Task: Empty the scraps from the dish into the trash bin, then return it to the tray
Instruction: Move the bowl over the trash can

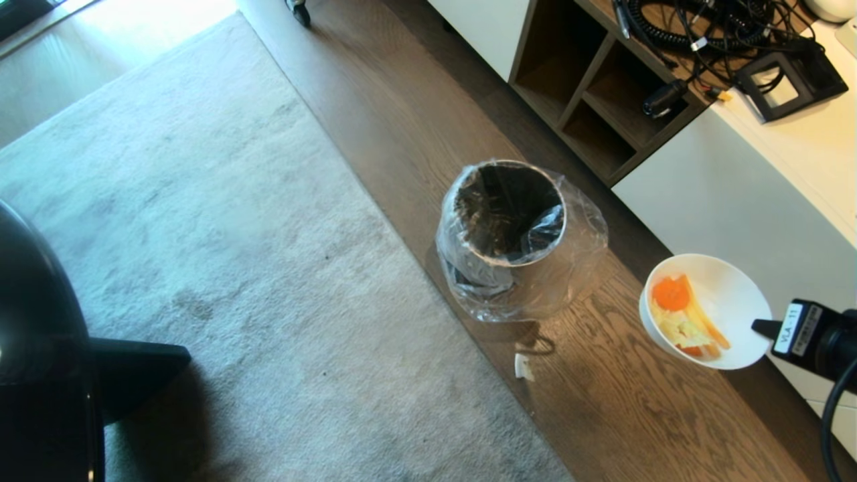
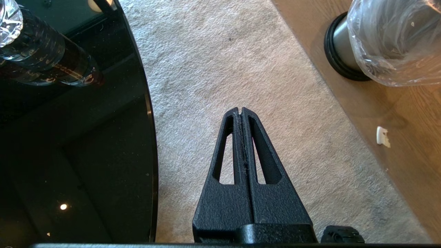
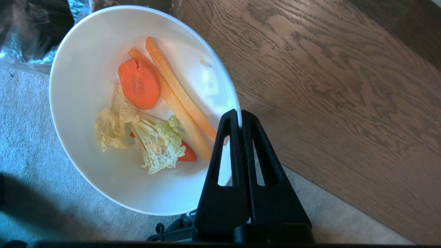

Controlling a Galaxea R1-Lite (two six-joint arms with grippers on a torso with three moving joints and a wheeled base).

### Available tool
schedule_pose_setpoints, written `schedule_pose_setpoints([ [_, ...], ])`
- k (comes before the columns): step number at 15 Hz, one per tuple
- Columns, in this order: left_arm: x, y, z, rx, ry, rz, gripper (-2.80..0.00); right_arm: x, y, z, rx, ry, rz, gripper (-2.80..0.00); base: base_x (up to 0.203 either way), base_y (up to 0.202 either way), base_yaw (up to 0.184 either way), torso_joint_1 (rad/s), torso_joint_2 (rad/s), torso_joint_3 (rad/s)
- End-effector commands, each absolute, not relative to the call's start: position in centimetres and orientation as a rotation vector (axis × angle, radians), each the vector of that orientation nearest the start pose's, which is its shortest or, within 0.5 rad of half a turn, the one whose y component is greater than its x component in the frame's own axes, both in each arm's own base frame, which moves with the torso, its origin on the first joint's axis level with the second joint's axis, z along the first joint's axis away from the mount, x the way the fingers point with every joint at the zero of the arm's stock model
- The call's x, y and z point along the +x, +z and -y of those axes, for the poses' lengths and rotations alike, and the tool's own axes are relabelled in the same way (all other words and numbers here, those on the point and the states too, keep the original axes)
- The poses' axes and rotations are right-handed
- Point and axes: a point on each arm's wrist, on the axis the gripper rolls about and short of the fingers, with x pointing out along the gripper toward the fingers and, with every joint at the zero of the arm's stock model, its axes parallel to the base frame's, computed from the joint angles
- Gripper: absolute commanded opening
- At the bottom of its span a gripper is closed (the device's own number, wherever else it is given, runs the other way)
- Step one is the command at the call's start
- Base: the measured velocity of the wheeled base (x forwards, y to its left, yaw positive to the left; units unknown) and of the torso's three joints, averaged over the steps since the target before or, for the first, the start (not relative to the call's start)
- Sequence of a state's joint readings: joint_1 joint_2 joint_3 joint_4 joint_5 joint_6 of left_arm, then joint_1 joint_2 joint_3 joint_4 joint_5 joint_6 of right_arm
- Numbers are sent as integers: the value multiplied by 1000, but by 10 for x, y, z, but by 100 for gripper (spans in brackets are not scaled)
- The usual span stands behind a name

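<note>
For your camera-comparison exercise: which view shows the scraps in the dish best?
The right wrist view: the scraps fill the dish up close, carrot slice, sticks and cabbage all distinct. The head view shows them small and partly merged. The left wrist view shows none.

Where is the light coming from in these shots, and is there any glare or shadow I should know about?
Head view: sun glare washes out the floor at top left; the trash bin casts a shadow toward the camera. Left wrist view: the glossy black table mirrors a light spot. Right wrist view: a bright patch sits inside the dish, with dark shadow on the carpet below.
</note>
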State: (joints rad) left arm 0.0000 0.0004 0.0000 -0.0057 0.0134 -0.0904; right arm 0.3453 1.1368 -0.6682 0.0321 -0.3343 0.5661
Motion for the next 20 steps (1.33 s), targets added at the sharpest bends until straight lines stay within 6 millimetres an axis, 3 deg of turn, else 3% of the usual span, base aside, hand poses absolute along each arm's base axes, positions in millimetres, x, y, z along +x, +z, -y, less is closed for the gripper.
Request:
schedule_pose_setpoints([
  [1,-23,76,0,-92,14,7,-280,156,222,-48,364,-111,-441,-280,0,0,0,0,0,0],
  [4,-23,76,0,-92,14,7,-280,181,236,-57,299,-87,-414,-280,0,0,0,0,0,0],
  [12,-23,76,0,-92,14,7,-280,272,263,-89,7,-3,-170,-280,0,0,0,0,0,0],
  [16,-23,76,0,-92,14,7,-280,295,267,-97,-157,3,-2,-280,0,0,0,0,0,0],
  [20,-23,76,0,-91,14,7,-280,299,273,-100,-272,-9,106,-280,0,0,0,0,0,0],
])
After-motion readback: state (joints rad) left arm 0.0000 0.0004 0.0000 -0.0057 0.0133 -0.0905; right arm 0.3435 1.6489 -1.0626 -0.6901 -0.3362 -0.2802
